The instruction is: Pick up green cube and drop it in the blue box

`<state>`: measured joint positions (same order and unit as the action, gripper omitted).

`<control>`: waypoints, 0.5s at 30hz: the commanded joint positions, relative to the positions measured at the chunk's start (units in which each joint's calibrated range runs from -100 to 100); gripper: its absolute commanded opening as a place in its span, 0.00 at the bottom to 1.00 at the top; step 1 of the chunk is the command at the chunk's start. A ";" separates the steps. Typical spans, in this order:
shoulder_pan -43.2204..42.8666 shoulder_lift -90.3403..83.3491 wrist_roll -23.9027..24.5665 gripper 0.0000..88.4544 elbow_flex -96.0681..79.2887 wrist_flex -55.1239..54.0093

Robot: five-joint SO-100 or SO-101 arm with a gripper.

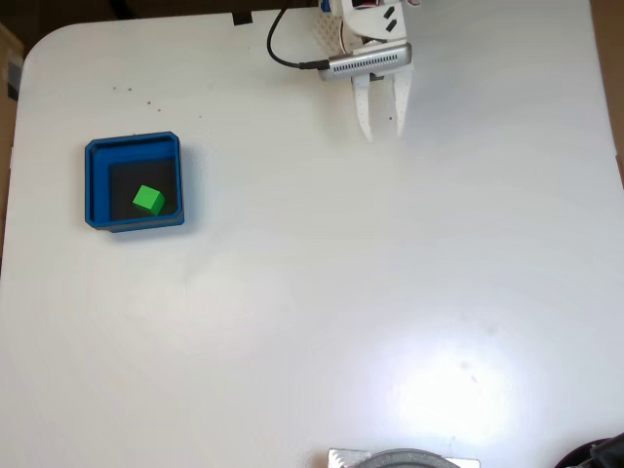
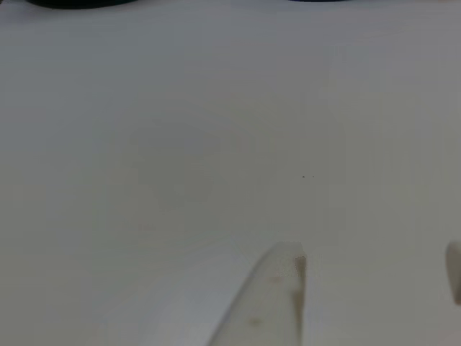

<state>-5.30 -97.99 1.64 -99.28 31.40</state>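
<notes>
In the fixed view I see my gripper [image 1: 381,127] empty, fingers slightly parted, over bare surface [image 1: 370,292], while the cube [image 1: 148,200] already sits inside the box [image 1: 96,185], well off to its left and lower.

My arm [image 1: 366,19] is chopped off by the top edge of the fixed view, some grey round thing [image 1: 405,458] is half cut at the bottom, and in the other view my blurry finger [image 2: 270,303] runs off the bottom with only a sliver of its partner [image 2: 454,270] at the right edge.
</notes>
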 commanded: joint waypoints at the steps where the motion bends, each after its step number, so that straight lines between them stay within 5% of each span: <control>1: -2.26 -1.25 -0.15 0.19 -0.54 -1.60; 15: -1.88 -1.17 -0.20 0.05 -0.45 -1.52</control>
<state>-7.00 -97.99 1.64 -99.28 31.40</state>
